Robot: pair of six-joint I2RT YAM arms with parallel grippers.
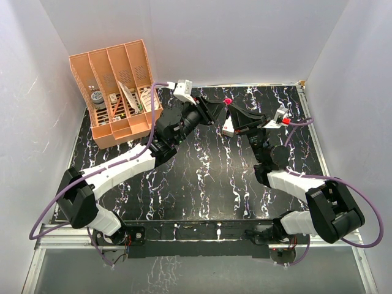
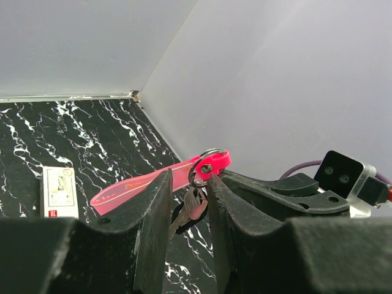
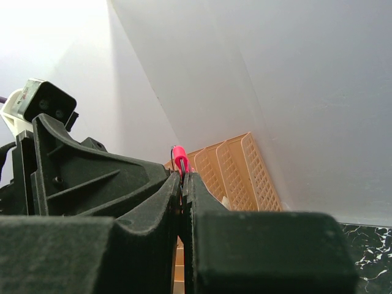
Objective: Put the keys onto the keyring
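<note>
Keyring [image 1: 228,100], top view: I see it held up between both grippers near the back wall. A white box [image 1: 228,127] lies just beside, the organizer [image 1: 116,92] well left, with open room nearer me.

Left wrist: left gripper [image 2: 190,184] is closing on the key [image 2: 195,207] under the ring [image 2: 205,164]. The strap looks fairly stiff. The key is light, stiff and likely slippery, so I'd hold its flats.

Right wrist: right gripper [image 3: 183,179] is clenched on the pink end.

Pink strap keyring [image 2: 136,188] aloft, small silvery key [image 2: 196,206] apparently on it.

One keyring [image 2: 141,187], one key [image 2: 195,206], one white box [image 2: 59,192], one orange organizer [image 1: 84,79], two hands: left hand [image 2: 188,179], right hand [image 3: 183,177].
</note>
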